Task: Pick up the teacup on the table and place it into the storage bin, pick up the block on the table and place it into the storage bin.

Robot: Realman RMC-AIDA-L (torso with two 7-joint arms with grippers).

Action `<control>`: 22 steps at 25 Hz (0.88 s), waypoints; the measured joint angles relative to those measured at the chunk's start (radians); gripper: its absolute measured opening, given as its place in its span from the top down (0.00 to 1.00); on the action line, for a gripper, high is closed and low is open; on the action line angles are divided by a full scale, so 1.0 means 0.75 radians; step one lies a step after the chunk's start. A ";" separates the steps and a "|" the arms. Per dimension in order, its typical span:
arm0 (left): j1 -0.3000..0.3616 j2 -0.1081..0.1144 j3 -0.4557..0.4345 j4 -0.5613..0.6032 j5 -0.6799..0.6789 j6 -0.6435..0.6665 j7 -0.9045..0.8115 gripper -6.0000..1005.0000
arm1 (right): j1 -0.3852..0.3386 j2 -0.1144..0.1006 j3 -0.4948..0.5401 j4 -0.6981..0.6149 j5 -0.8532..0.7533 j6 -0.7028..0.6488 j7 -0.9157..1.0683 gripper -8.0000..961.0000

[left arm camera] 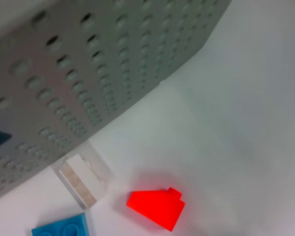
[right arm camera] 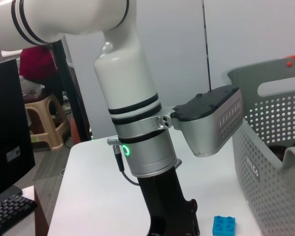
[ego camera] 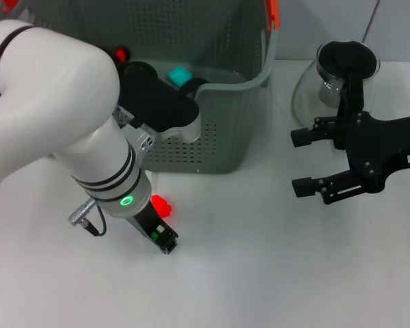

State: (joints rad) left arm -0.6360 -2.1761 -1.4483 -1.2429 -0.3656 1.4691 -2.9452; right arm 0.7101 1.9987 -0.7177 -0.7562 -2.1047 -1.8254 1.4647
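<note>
Left end effector [ego camera: 165, 240] hangs low over the counter [ego camera: 260, 273] beside the red block [ego camera: 162, 204], near the storage bin [ego camera: 219, 137]; whether it is open or closed I cannot tell. Block pickup seems underway; next calls for closing on the block. Right end effector [ego camera: 302, 161] waits open.

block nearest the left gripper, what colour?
Red block, clearest in the left wrist view.

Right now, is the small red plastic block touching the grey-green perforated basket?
Apart. The left wrist view shows bare white table between the red block and the basket wall.
</note>
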 joint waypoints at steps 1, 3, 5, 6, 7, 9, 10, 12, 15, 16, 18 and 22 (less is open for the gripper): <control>-0.003 0.001 -0.003 -0.009 -0.003 0.011 0.000 0.55 | -0.001 -0.001 0.006 0.000 0.000 0.000 -0.004 0.02; -0.005 0.003 -0.006 -0.034 -0.004 0.035 0.000 0.56 | -0.002 -0.001 0.008 0.000 0.000 0.000 -0.006 0.02; -0.004 0.004 -0.010 -0.059 0.001 0.060 0.000 0.58 | -0.002 -0.002 0.015 0.001 0.000 0.000 -0.010 0.02; -0.002 0.005 -0.019 -0.087 0.001 0.090 0.004 0.59 | -0.003 -0.002 0.018 0.002 0.000 0.000 -0.012 0.02; 0.001 0.006 -0.029 -0.112 0.000 0.117 0.011 0.59 | -0.004 -0.002 0.020 0.002 0.000 -0.001 -0.012 0.02; 0.023 0.008 -0.104 -0.230 -0.016 0.211 0.047 0.58 | -0.005 -0.003 0.024 0.002 0.001 -0.008 -0.013 0.02; 0.035 0.008 -0.146 -0.283 -0.029 0.255 0.069 0.58 | -0.006 -0.004 0.026 0.002 0.001 -0.012 -0.013 0.02; 0.072 0.007 -0.304 -0.433 -0.096 0.360 0.132 0.57 | -0.007 -0.004 0.026 0.002 0.002 -0.016 -0.014 0.02; 0.095 0.017 -0.571 -0.586 -0.296 0.470 0.225 0.56 | -0.008 -0.004 0.026 0.002 0.002 -0.019 -0.014 0.02; 0.096 0.026 -0.656 -0.614 -0.358 0.489 0.246 0.55 | -0.008 -0.004 0.027 0.002 0.002 -0.020 -0.014 0.02; 0.083 0.057 -0.822 -0.630 -0.477 0.504 0.290 0.54 | -0.008 -0.004 0.027 0.002 0.004 -0.026 -0.014 0.02; 0.001 0.120 -1.032 -0.563 -0.577 0.483 0.361 0.53 | -0.003 -0.005 0.028 0.002 0.012 -0.042 -0.001 0.02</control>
State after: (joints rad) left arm -0.6354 -2.0863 -2.2223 -1.6654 -0.7985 1.8316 -2.6747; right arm 0.7075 1.9952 -0.6965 -0.7546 -2.0955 -1.8568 1.4642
